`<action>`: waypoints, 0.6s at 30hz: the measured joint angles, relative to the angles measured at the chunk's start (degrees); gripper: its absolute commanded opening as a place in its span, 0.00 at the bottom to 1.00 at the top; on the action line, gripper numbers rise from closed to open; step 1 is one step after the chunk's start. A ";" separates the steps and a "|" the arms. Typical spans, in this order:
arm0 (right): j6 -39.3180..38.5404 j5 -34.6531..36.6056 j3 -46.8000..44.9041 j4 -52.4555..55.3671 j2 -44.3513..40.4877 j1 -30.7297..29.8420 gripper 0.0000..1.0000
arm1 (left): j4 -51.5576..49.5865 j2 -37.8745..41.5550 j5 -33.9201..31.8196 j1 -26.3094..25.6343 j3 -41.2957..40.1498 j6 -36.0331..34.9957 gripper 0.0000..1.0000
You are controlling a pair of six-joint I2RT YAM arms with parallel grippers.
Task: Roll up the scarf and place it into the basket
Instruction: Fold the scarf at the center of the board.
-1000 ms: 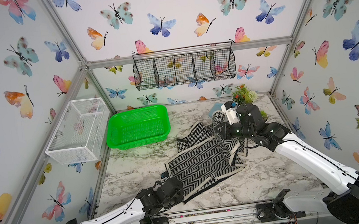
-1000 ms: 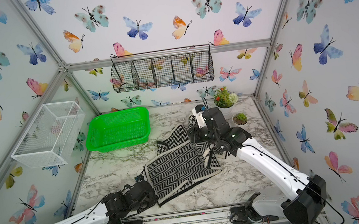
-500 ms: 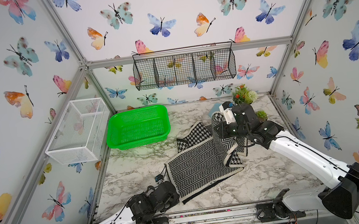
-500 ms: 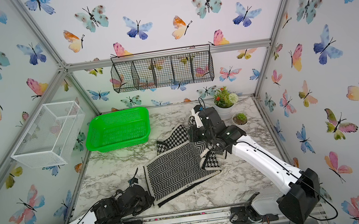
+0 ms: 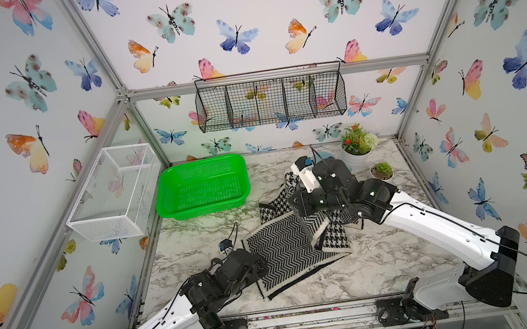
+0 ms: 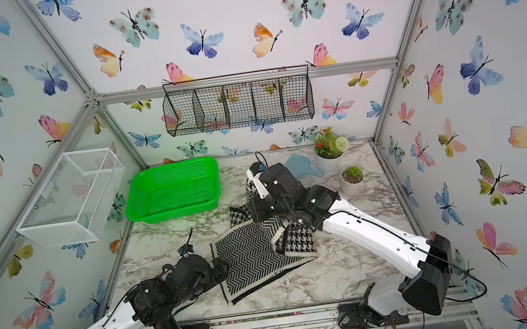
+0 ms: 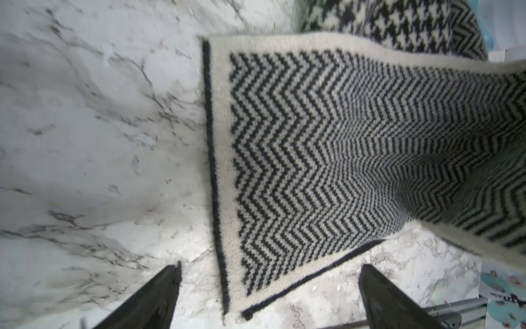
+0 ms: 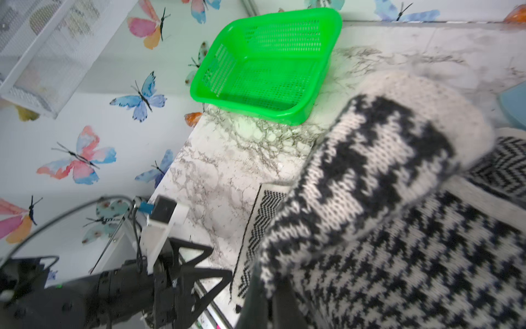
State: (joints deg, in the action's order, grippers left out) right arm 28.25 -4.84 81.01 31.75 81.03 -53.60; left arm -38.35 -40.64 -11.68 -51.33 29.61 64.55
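L gripper (image 7: 270, 269) jaws stand wide & empty just by the near corner of the scarf (image 5: 286, 251); R gripper (image 8: 267, 296) is pinched on a lifted houndstooth fold. Roll looks barely begun: next, R must turn that fold over the flat chevron knit, soft & floppy, on the marble table (image 5: 386, 259). Green perforated plastic basket (image 5: 203, 186) sits empty, apart, back-left.

The end of the scarf (image 7: 327, 159) lies on the marble table (image 7: 99, 128), zigzag side up, with a cream border and a black edge. The left pincer (image 7: 271, 269) is wide open. The scarf's corner sits between its black fingers (image 7: 159, 296) without touching them.
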 measured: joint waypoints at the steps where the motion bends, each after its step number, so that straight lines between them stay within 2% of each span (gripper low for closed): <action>1: 0.00 0.44 0.00 0.52 0.39 -1.44 0.01 | 0.13 -0.57 0.31 1.77 0.44 -1.22 0.98; 7: 0.26 2.01 0.02 2.62 5.07 -7.43 0.01 | 0.55 -3.37 1.88 8.11 1.90 -7.30 0.98; 18: 3.17 2.03 -0.20 -1.11 11.56 -10.97 0.01 | 1.16 -3.98 5.35 15.41 2.54 -13.40 0.98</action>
State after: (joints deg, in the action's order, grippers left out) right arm 31.42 -2.81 80.82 30.63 92.60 -64.58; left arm -37.19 -44.62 -6.33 -35.92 32.14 51.16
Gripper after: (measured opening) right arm 0.055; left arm 0.984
